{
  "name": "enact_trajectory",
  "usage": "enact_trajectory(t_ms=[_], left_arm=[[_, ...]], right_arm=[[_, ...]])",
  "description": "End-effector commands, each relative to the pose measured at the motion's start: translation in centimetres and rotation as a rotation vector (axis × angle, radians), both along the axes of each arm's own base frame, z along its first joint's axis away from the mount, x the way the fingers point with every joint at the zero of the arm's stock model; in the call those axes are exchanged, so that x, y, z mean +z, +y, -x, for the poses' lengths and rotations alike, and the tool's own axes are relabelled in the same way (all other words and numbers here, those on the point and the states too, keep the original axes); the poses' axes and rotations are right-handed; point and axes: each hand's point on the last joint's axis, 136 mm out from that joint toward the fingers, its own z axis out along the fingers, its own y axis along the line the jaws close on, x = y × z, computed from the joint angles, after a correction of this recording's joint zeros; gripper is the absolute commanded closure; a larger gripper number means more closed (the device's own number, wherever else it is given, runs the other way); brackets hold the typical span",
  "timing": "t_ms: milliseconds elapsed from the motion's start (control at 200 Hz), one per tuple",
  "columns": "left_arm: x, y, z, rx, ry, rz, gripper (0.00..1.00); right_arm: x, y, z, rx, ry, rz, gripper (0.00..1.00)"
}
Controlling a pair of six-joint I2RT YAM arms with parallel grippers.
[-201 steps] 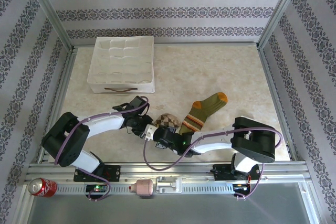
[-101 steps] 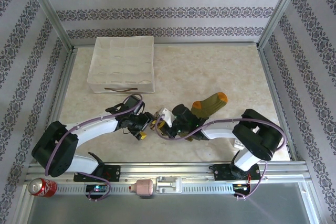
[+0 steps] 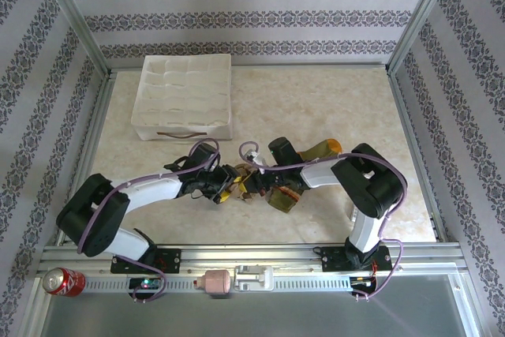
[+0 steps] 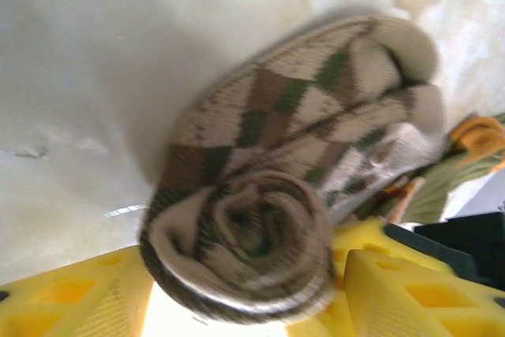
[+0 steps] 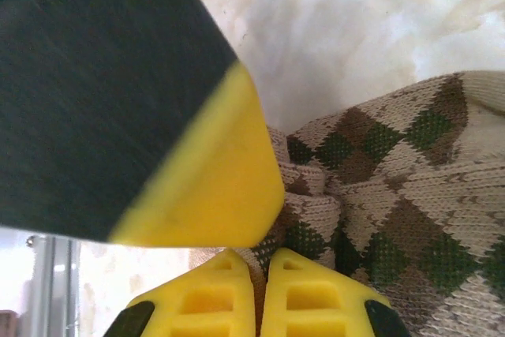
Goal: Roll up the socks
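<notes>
Brown-and-beige argyle knitted sock (image 4: 268,195), rolled, sits inside the spread left gripper (image 4: 245,305); closed right gripper (image 5: 262,290) pinches its edge beside the roll.

Overhead camera sits high behind the near edge of the table (image 3: 331,100), looking down and forward across its whole surface. Left wrist camera is pressed in close on the argyle sock (image 4: 292,155), facing its rolled end. Right wrist camera, equally close, looks onto that same sock's flat knit.

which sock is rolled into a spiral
The brown-and-beige argyle sock, coiled tight at one end; the olive-green sock shows a flat orange toe end.
</notes>
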Motion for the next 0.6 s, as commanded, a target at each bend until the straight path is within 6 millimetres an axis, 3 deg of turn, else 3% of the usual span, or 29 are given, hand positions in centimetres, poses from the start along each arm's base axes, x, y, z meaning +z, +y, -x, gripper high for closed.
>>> enact_trajectory(t_ms=[0, 110, 170, 255, 295, 475, 595], left_arm=[[-1.2, 0.1, -0.4, 0.021, 0.008, 0.005, 0.40], [-3.1, 0.8, 0.2, 0.028, 0.058, -0.052, 0.52], [-4.5, 1.5, 0.9, 0.030, 0.110, -0.095, 0.63], [-6.1, 2.5, 2.7, 0.036, 0.216, -0.150, 0.87], [-6.5, 3.0, 3.7, 0.038, 0.263, -0.173, 0.93], [-5.7, 4.3, 5.6, 0.044, 0.332, -0.212, 1.00], [-4.7, 4.5, 6.1, 0.037, 0.361, -0.221, 1.00]], right_arm=[[-4.1, -2.0, 2.2, -0.029, 0.210, 0.147, 1.00], [-3.4, -1.6, 1.9, -0.022, 0.196, 0.132, 1.00], [-3.1, -1.3, 1.7, -0.014, 0.176, 0.129, 1.00], [-2.2, -1.2, 1.3, -0.008, 0.105, 0.129, 0.85], [-1.7, -1.3, 1.0, -0.017, 0.040, 0.135, 0.76], [4.0, -2.8, -0.3, -0.090, -0.500, 0.194, 0.48], [4.8, -3.4, 0.8, -0.074, -0.700, 0.288, 0.38]])
